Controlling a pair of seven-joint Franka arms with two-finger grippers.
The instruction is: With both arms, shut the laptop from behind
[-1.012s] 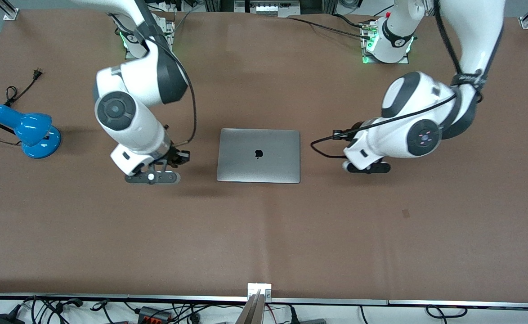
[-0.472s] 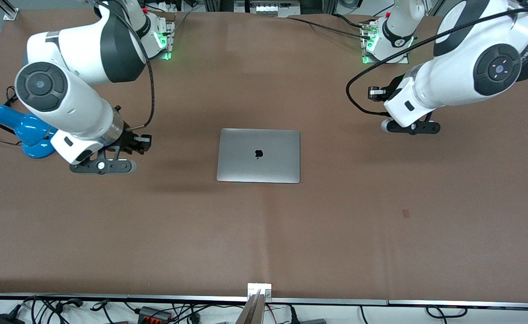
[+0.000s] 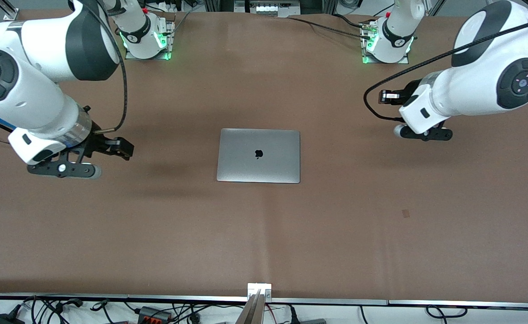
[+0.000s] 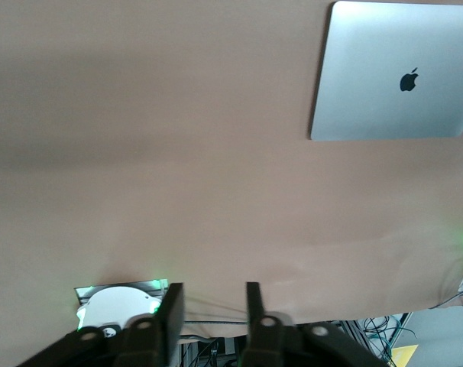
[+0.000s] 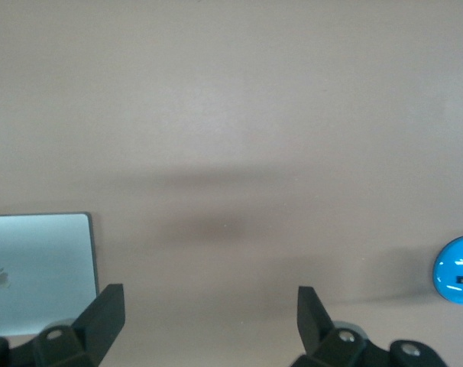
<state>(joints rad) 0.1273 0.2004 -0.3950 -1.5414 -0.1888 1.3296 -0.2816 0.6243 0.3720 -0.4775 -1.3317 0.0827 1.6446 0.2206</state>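
Both arms have swung outward; closed laptop point(image 3: 258, 155) lies flat mid-counter point(image 3: 264, 234), between right gripper point(image 3: 61, 169), jaws wide apart, and left gripper point(image 3: 422, 133), jaws slightly apart.

The front camera sits high and looks down at the whole brown table point(image 3: 264, 234), facing the robots. Each wrist camera looks down at the table from up in the air. All three see the laptop point(image 3: 258, 155) point(image 4: 396, 73) point(image 5: 37, 271).
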